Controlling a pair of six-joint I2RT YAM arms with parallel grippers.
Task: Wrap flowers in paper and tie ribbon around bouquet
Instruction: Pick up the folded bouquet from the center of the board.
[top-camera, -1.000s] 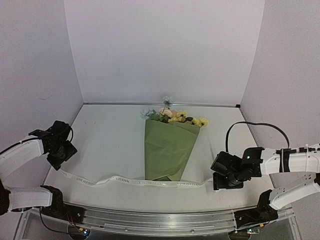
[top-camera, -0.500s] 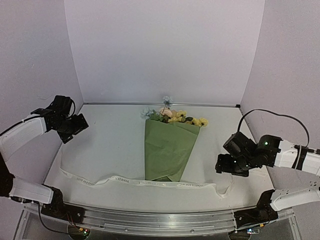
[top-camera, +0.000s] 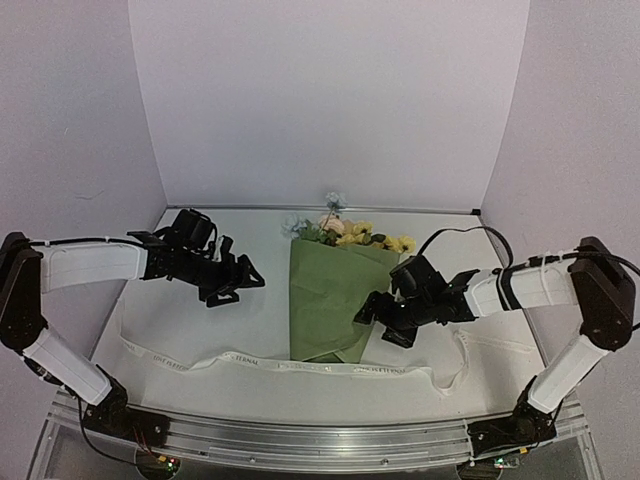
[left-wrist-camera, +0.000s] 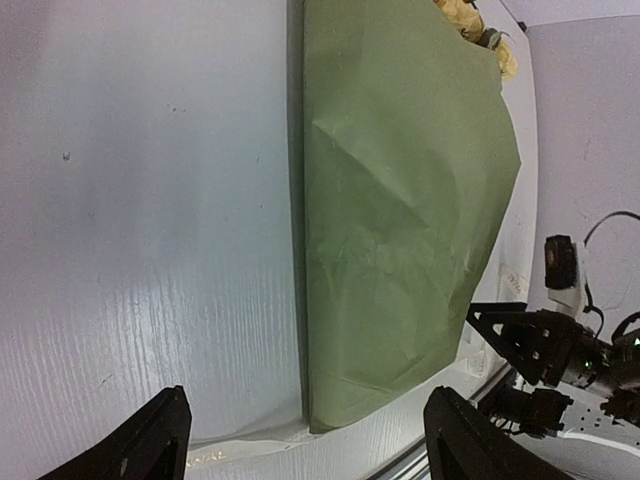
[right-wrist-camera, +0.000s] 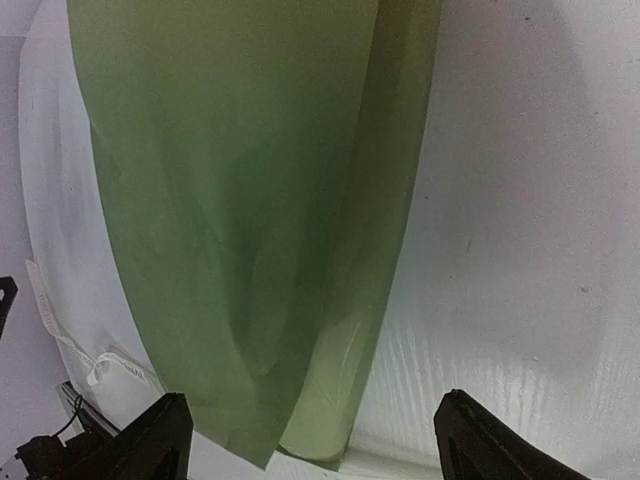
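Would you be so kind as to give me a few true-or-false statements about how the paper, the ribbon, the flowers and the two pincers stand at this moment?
1. The ribbon is tied around the paper. False: it lies loose on the table, along the near side by the paper's narrow end.
2. The left pincer and the right pincer are both open and hold nothing. True.
3. The left pincer grips the paper's edge. False: it is apart from the paper, on the left arm's side.
4. The flowers show beyond the paper's far, wide end. True.
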